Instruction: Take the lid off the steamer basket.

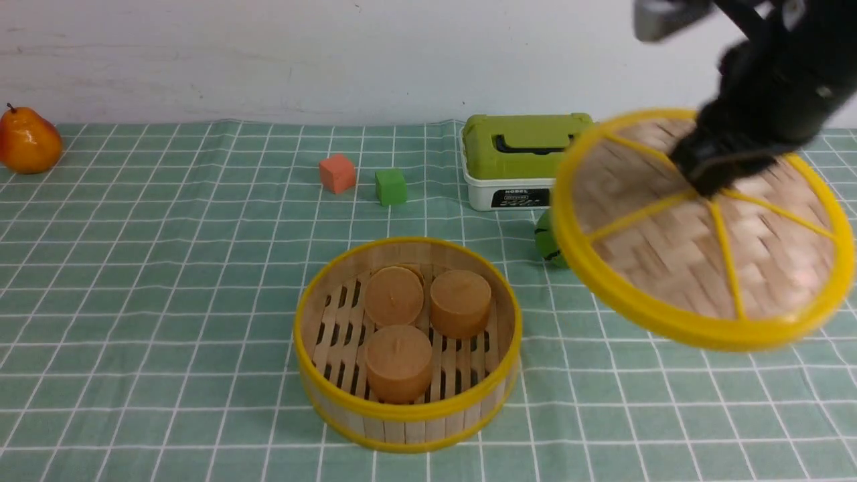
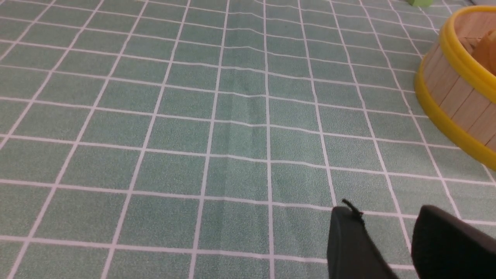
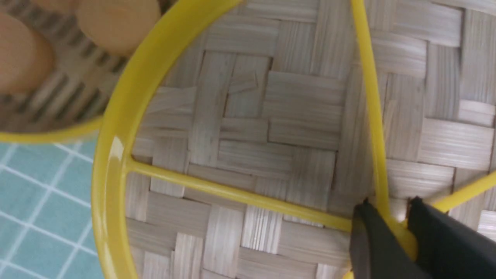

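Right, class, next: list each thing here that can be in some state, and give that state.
Lid: off the basket, held up, tilted
Basket: uncovered, upright, food inside
White box: green lid closed
Right gripper: closed on lid's knob
Left gripper: slightly open, holding nothing

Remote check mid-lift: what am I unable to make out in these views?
- Lid's centre knob: right wrist view, partly covered by the right gripper.
- Green-and-black round thing: front view, partly behind the lid.
- White box's label: front view, small print unreadable.
- Left gripper: left wrist view, cut off by the edge.
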Action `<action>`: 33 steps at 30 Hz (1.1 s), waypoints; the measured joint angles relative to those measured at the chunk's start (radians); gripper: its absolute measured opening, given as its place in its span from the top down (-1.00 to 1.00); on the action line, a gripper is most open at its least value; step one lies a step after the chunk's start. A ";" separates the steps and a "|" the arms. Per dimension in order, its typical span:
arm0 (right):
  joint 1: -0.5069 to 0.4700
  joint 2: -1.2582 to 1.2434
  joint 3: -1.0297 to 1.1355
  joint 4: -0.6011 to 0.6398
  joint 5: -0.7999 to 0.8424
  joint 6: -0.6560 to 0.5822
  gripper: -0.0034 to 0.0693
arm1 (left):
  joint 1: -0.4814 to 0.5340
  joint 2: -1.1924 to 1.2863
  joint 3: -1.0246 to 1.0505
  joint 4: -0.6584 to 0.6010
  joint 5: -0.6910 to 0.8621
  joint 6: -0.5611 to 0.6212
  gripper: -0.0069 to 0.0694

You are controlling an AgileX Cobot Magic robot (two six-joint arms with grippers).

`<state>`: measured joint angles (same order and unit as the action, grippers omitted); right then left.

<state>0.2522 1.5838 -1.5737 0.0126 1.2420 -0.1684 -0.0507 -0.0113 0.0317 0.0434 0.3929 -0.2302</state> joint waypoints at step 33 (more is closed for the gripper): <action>-0.082 -0.025 0.319 0.228 -0.341 -0.054 -0.12 | 0.000 0.000 0.000 0.000 0.000 0.000 0.19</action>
<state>0.1702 1.5589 -1.2547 0.2401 0.9007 -0.2220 -0.0507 -0.0113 0.0317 0.0434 0.3929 -0.2302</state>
